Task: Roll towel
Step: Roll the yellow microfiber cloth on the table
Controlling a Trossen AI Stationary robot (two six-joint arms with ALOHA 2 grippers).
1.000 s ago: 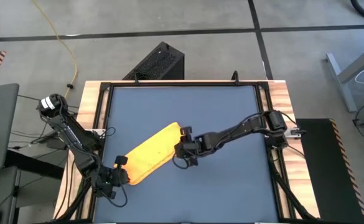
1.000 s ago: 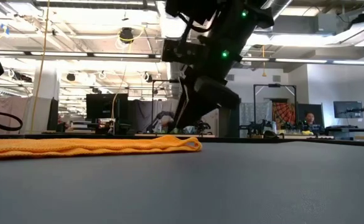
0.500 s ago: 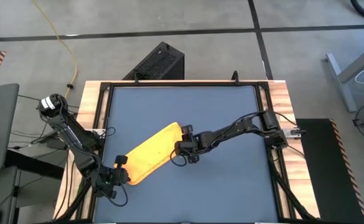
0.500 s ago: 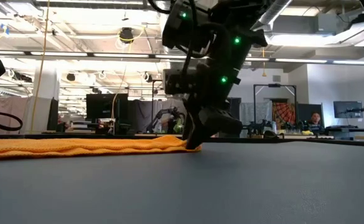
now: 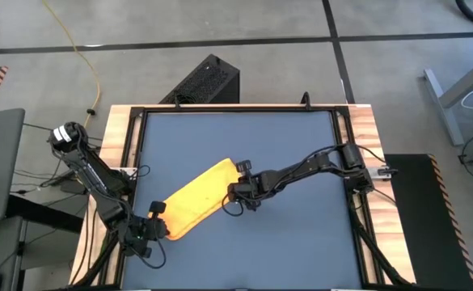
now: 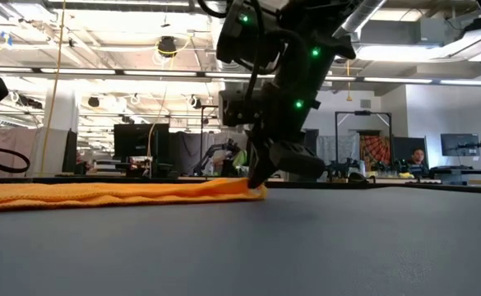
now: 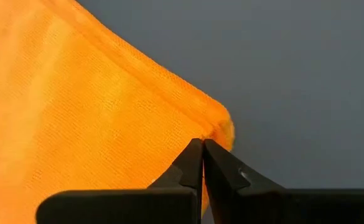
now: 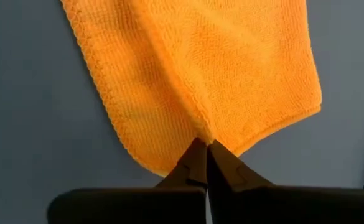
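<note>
The yellow-orange towel (image 5: pixel 196 198) lies flat as a long folded strip, slanting from the table's near left toward its middle; in the low view the towel (image 6: pixel 100 193) is a thin band on the blue-grey tabletop. My left gripper (image 5: pixel 162 230) is shut at its near-left end, shown close in the left wrist view (image 7: pixel 202 144). My right gripper (image 5: pixel 234 192) is shut at the towel's other end, shown in the low view (image 6: pixel 256 185) and the right wrist view (image 8: pixel 203 144). My left gripper has its shut fingertips on the towel's near-left corner (image 7: pixel 216 127), coming down at a slant from the near-left side. The corner stays on the table; how many layers it has, I cannot tell. My right gripper pinches the towel's short end edge (image 8: pixel 200 130) near its middle, pointing down. A small ridge of cloth (image 8: pixel 188 93) runs away from the fingertips. The towel's end rests on the table.
A black box (image 5: pixel 208 81) stands on the floor beyond the far edge. Black frame rails (image 5: pixel 135 145) run along the table's sides. Bare tabletop (image 5: pixel 301 234) spreads to the right of, beyond and in front of the towel.
My right gripper has come down onto the towel's far-right end and shut on its edge. The towel lies where it lay.
</note>
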